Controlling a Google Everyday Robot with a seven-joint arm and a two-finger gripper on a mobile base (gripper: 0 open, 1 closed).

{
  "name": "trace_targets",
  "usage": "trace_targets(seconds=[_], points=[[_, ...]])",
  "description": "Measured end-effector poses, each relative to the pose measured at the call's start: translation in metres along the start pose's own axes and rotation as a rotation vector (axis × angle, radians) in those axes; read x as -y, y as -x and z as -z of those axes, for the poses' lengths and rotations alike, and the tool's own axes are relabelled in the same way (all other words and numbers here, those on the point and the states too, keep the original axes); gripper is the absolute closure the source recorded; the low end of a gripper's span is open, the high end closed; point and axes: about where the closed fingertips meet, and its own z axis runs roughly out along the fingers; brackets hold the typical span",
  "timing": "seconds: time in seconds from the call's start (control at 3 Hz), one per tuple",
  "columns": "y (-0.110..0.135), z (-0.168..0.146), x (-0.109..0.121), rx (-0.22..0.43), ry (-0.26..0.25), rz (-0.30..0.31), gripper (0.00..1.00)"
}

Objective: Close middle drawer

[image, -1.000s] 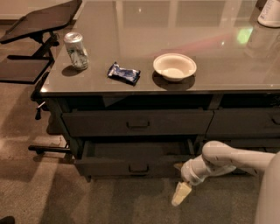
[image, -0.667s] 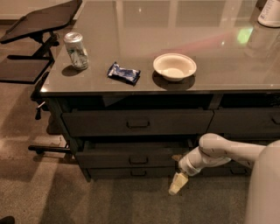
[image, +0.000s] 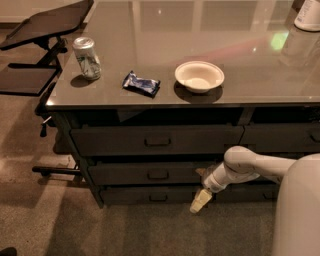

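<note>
The middle drawer (image: 150, 172) is a wide dark grey front with a small centred pull handle (image: 158, 175), below the top drawer (image: 155, 140) and above the bottom drawer (image: 150, 195). Its front stands almost flush with the others, and none of its interior shows. My gripper (image: 200, 200) is at the end of the white arm, low at the drawer's right end, pointing down towards the floor. One pale fingertip (image: 196, 205) shows in front of the bottom drawer.
On the desk top (image: 250, 55) stand a soda can (image: 87, 58), a blue snack packet (image: 142, 83) and a white bowl (image: 199, 76). A white container (image: 307, 15) is at the far right. A dark stand (image: 45, 30) is left of the desk. Carpet lies in front.
The middle drawer was pulled out with its interior showing; it has slid back in to almost flush. My arm and gripper moved left and inwards with it.
</note>
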Motion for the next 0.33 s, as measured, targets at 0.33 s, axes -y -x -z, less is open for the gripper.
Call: trace_targets(seconds=[0.33], points=[[0.0000,0.0001,0.0004,0.000,-0.001,0.000,0.00]])
